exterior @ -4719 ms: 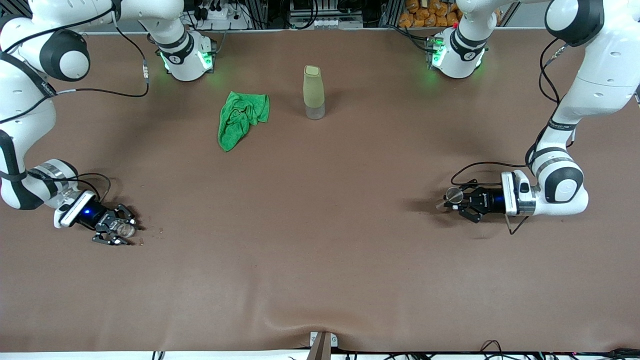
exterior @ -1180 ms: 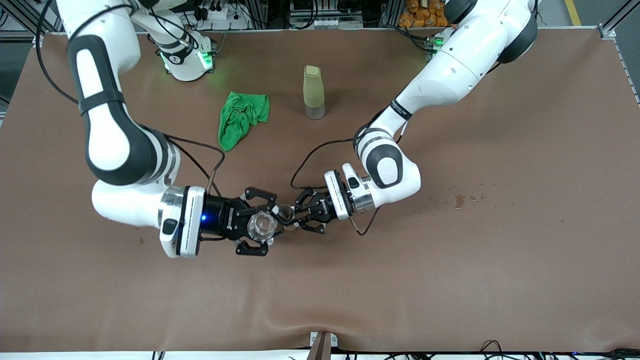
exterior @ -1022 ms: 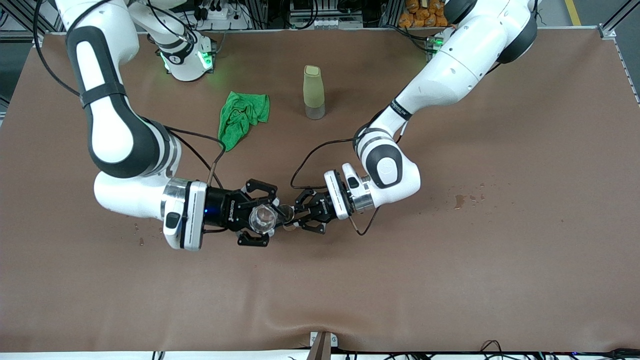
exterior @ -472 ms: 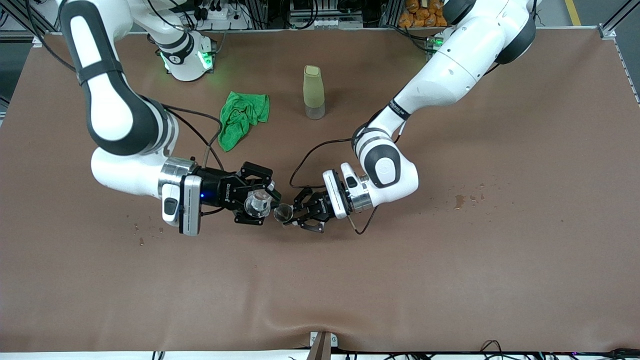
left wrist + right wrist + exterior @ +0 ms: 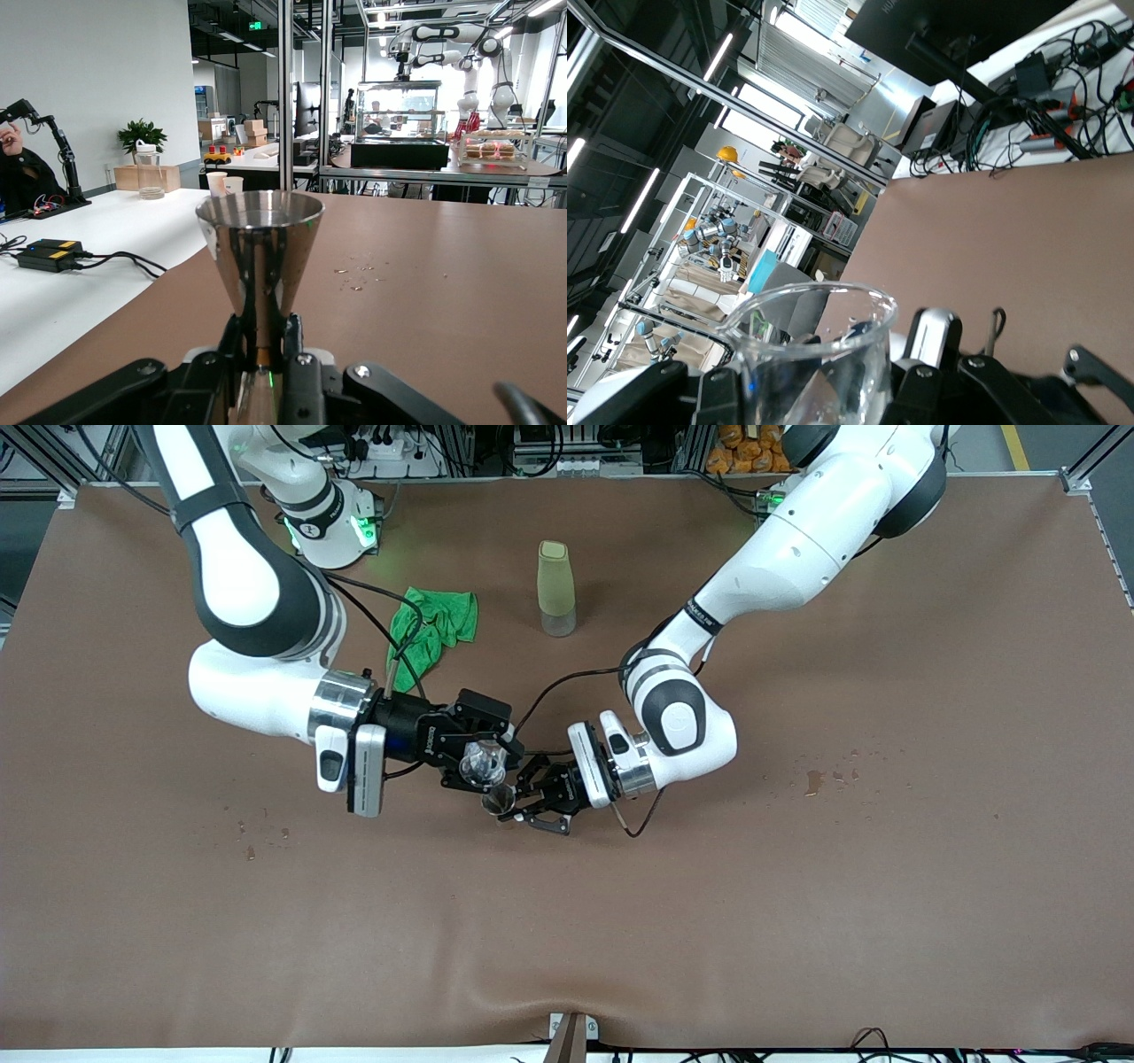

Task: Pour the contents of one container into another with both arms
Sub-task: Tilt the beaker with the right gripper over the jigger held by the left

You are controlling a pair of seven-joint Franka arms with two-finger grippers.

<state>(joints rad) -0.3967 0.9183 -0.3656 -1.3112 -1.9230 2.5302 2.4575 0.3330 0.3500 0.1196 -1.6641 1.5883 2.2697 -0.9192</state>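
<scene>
Pouring step, mid-table. The right gripper (image 5: 478, 763) clamps the clear glass cup (image 5: 482, 761), tilted with its rim just above the silver metal cup (image 5: 498, 802). The left gripper (image 5: 524, 808) pinches that cup upright by its narrow stem (image 5: 261, 341) (its mouth faces up). To pour well, the glass lip should stay centred over the metal rim (image 5: 260, 209), rotating slowly while the left arm holds level.

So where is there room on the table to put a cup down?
Bare brown table runs along the edge nearest the front camera, and more toward the left arm's end, save small spill spots. The middle is crowded: the right pincer tips its glass cup over the silver cup in the left pincer. The green cloth and bottle stand farther back.
</scene>
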